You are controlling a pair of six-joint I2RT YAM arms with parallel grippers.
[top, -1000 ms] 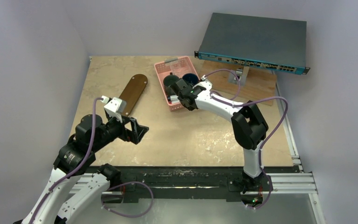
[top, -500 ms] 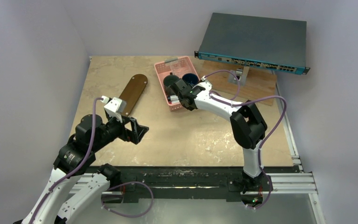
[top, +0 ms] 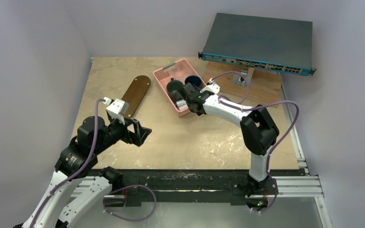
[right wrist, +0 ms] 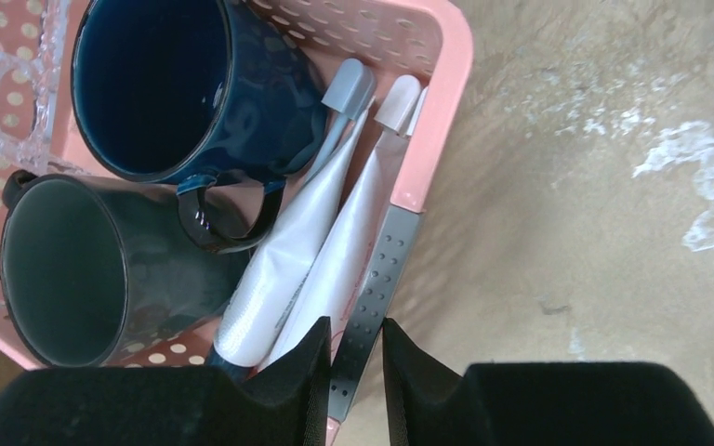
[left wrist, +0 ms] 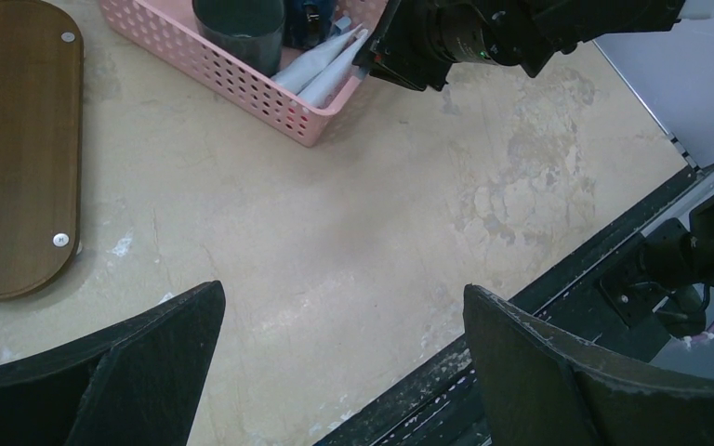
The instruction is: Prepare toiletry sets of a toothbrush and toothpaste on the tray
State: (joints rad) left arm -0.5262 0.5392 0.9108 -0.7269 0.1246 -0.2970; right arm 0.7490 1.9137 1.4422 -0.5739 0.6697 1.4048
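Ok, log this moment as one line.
left claw open, holding nothing | right claw shut on pink basket wall | toothpaste tubes in basket | tray: no set yet

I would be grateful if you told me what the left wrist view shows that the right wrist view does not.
Only the left wrist view shows the tray, lying flat apart from the pink basket, and the left gripper, open wide above the table. Only the right wrist view looks into the mouths of the blue mug and the dark grey mug, and shows the right gripper closed on the basket's perforated wall. Both show that basket and two toothpaste tubes lying side by side in its corner.
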